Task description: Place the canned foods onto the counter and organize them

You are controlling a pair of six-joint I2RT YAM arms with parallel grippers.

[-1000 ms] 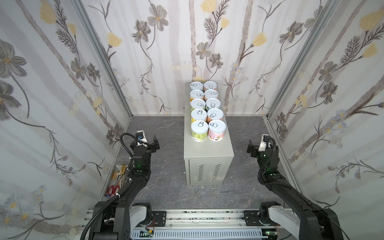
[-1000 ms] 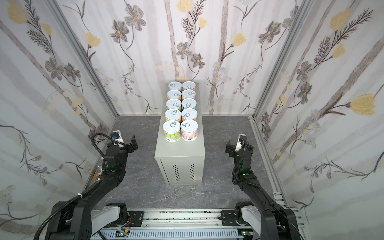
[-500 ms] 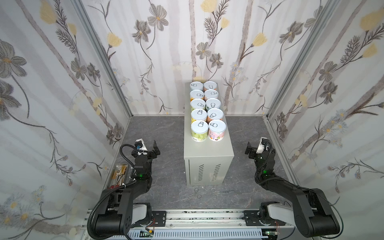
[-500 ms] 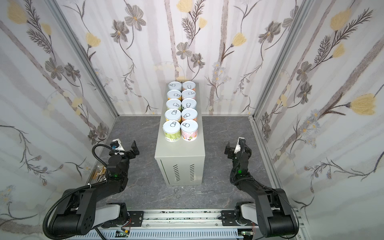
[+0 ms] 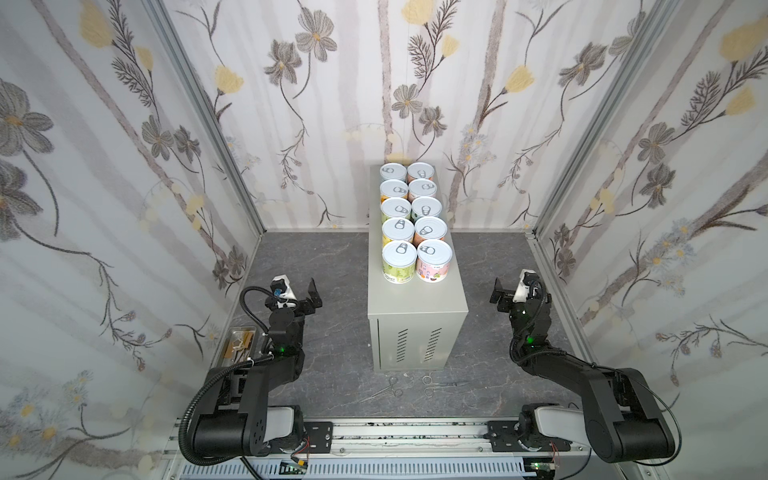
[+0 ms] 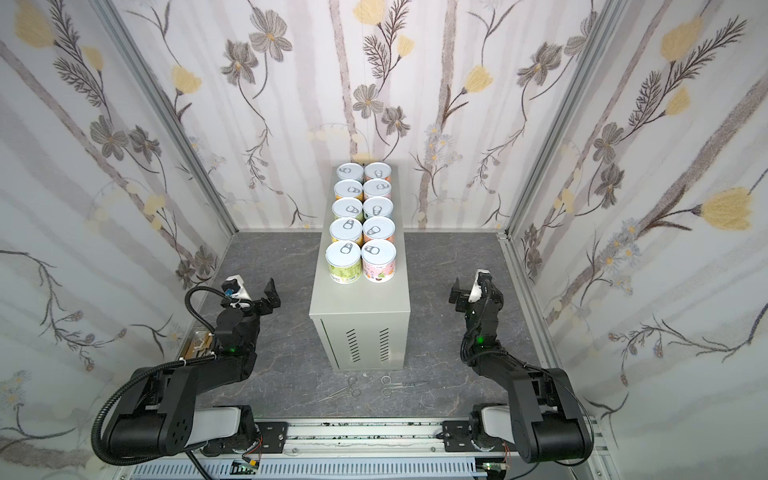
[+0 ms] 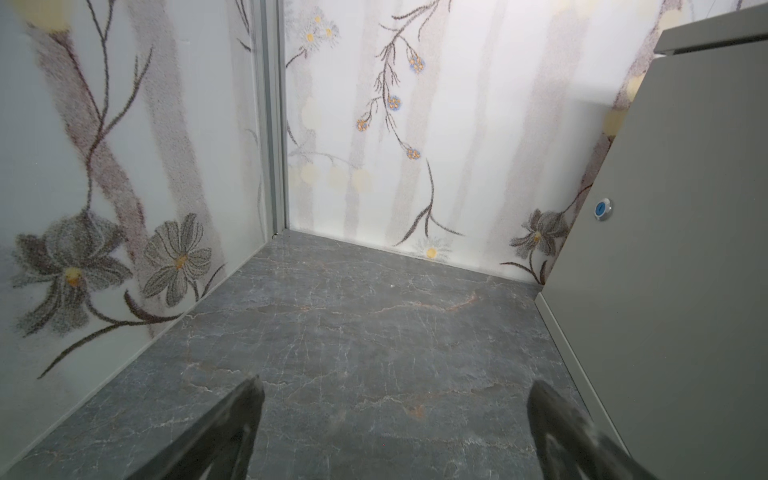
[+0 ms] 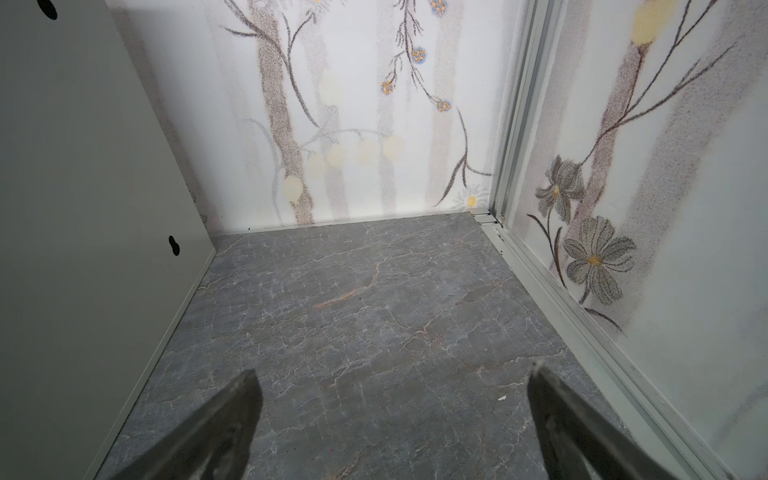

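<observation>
On my screen the cell is closed in by a back wall [image 5: 332,124], a left wall [image 5: 83,208] and a right wall [image 5: 685,208]. All three are papered white with grey blossoms, yellow buds and brownish stems. Pale metal corner posts [image 5: 210,116] join them. The floor [image 5: 316,266] is dark grey marbled stone, thinly veined, with a few rusty streaks. The light looks soft and even.

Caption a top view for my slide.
Ten silver-lidded, colour-labelled tins stand two abreast on the tall light-grey metal cabinet, flanked by the open, empty left gripper and right gripper.
</observation>
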